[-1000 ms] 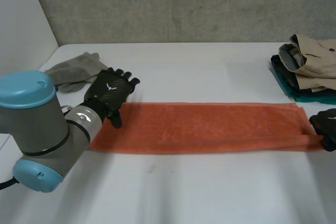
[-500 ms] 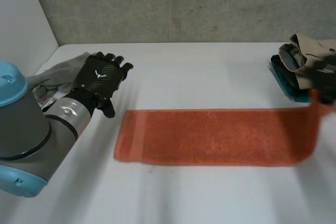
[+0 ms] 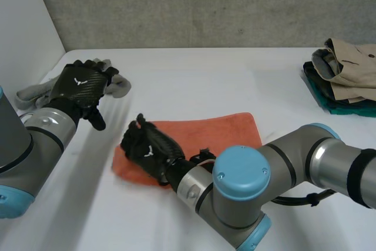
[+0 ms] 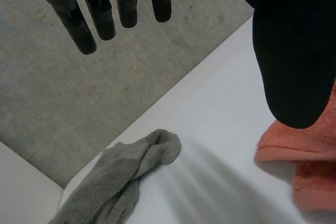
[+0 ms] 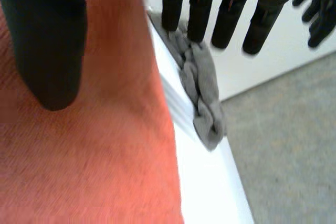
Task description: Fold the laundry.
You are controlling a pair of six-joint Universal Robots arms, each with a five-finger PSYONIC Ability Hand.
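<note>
Hand, right: my right hand [image 3: 147, 150] is open, fingers straight and thumb spread, with nothing pinched. It sits low over the left end of the orange terry towel [image 3: 217, 130]. I cannot tell whether my palm presses the cloth.
Hand, left: my left hand [image 3: 79, 86] is open and empty, fingers straight. It is held above the desk by the crumpled grey cloth [image 4: 121, 177], apart from the towel.
Towel: it lies flat near the middle of the white desk [image 3: 194, 74], doubled over. The left wrist view shows two layers at its left end, the upper edge reaching out past the lower.
Stage: I judge one fold done and the towel ready for smoothing or a second fold.
Handling: it looks soft, limp and light. The looped pile should grip my fingers well, but it will sag and drag if I lift it by one point.
Where to hold: I would pinch both layers together at a corner of the short end, so the upper layer does not slide off the lower. Both corners held would keep the edge square.
Risk: a grip on the top layer alone would pull the fold open.
Further out: the grey cloth lies unfolded at the desk's far left corner. A pile of folded clothes [image 3: 346, 72], beige over dark green, sits at the far right, well apart from the towel.
</note>
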